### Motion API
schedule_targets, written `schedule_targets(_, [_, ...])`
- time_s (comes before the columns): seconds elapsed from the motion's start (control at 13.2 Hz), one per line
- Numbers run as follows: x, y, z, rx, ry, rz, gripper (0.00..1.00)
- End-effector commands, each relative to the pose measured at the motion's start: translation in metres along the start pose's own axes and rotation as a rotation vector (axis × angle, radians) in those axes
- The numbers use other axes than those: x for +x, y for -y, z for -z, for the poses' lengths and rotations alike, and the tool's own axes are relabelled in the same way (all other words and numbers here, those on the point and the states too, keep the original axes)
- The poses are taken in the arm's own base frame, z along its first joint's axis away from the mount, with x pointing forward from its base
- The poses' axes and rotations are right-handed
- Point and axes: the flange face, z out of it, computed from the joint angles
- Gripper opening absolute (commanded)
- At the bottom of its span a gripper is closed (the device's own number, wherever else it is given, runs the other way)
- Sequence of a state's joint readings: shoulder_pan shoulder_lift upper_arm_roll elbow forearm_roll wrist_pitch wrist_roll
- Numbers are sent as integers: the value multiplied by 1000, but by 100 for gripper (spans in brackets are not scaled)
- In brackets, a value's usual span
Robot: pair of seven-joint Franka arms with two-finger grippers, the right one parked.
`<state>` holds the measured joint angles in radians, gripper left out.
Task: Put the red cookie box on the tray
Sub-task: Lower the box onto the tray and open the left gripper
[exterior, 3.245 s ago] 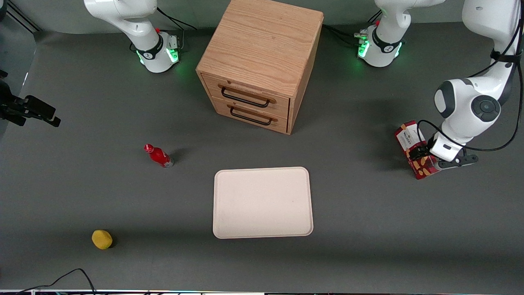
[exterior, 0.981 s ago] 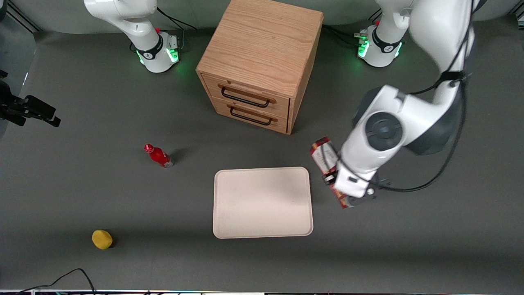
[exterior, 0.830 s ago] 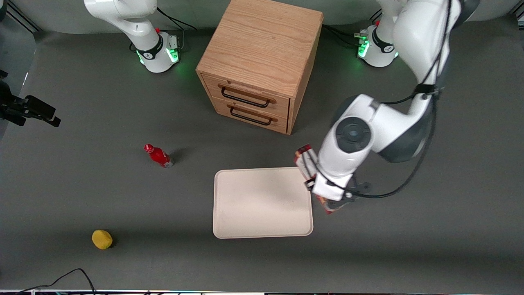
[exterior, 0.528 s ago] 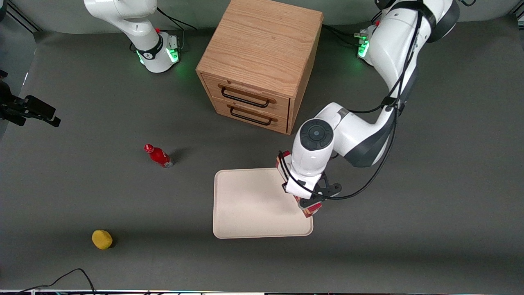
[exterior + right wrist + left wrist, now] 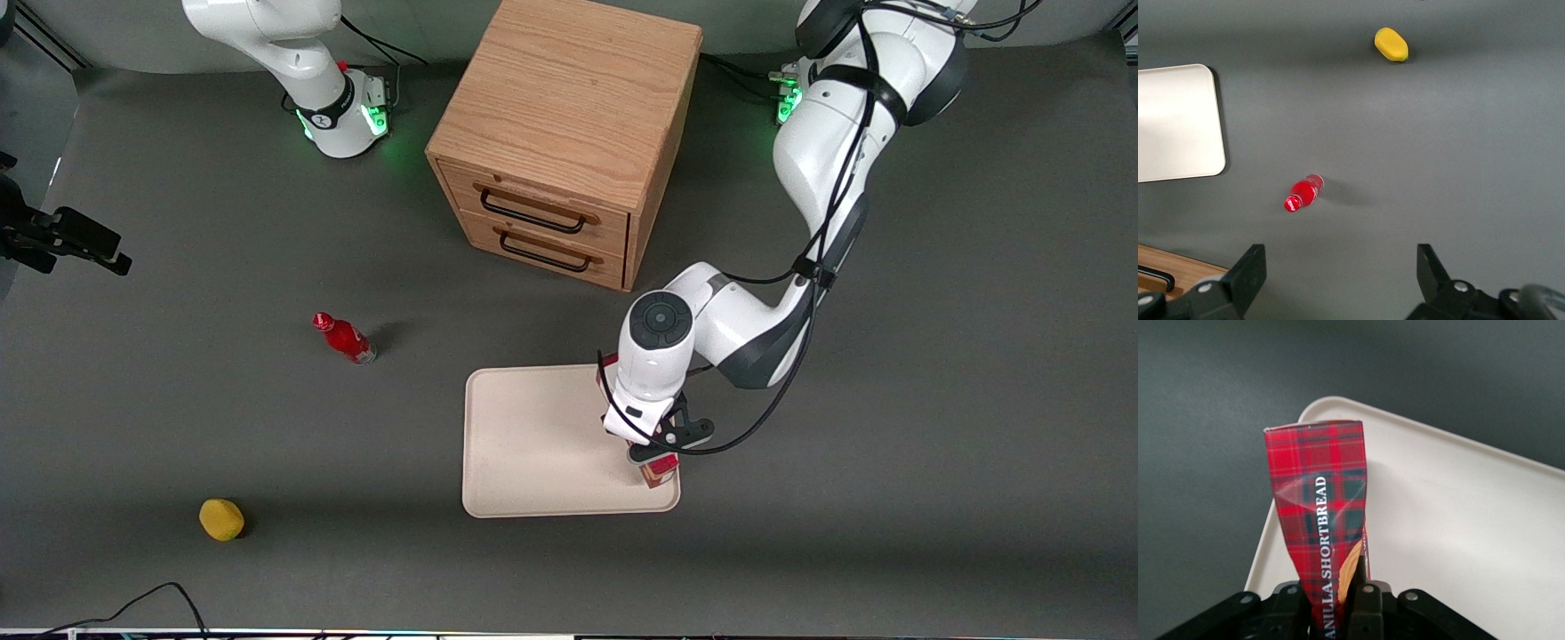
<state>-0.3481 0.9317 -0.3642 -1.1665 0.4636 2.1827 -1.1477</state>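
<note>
Right now I am watching the yellow fruit [image 5: 221, 519] and the small red bottle [image 5: 345, 338] sitting on the table [image 5: 178, 418] toward the parked arm's end, well apart from the work, so I am not worrying about them. Over the tray [image 5: 533, 444], at its edge toward the working arm's end, I am holding the pincer [image 5: 651, 449] closed on the red cookie box [image 5: 659, 468], which is riding lengthwise along that edge.

In the wrist view the box [image 5: 1321, 520] is sticking out from between the fingers [image 5: 1365, 603], with its free end hanging just above a rounded corner of the tray [image 5: 1458, 513].

My worry is that edge: I am judging that if I release here, the box could be landing partly on the low rim, tilting, and sliding onto the table. The carton is pinched near its middle, but it may still be pivoting as I lower it.
</note>
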Motion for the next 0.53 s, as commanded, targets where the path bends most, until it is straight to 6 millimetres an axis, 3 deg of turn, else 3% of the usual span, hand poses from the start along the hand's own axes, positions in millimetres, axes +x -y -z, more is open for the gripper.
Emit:
schedule_targets(0.0, [-2, -10, -4, 8, -50, -22, 24])
schedule_targets(0.38, [-5, -9, -23, 1, -62, -35, 30])
schedule_targets(0.45, [-5, -9, -26, 5, -64, -42, 39])
